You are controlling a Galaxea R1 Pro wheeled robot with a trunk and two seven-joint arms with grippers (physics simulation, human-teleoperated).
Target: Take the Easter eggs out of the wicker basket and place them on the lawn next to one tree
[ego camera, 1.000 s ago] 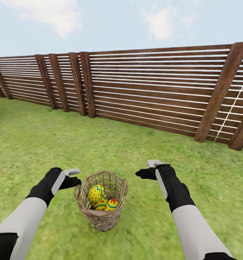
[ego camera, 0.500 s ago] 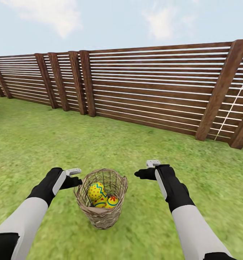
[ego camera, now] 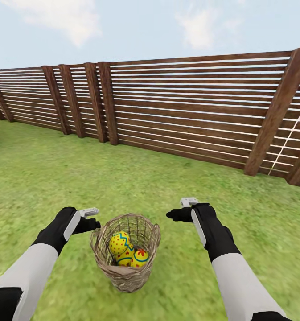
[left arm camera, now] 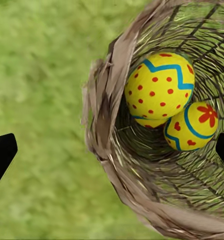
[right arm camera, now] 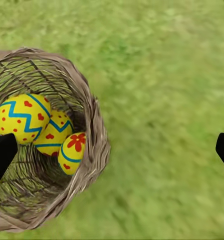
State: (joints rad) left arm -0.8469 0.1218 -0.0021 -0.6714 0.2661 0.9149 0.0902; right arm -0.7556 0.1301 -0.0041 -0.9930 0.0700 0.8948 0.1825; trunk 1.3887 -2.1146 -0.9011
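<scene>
Now three eggs (ego camera: 126,252) in one basket (ego camera: 125,272) — two hands flanking.

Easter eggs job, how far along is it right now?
Nothing is done yet: all three Easter eggs sit inside the wicker basket on the lawn. In hand: the left claw and right claw hover open on either side of the basket, holding nothing. Left: lift out each egg and set all three by one tree.
</scene>
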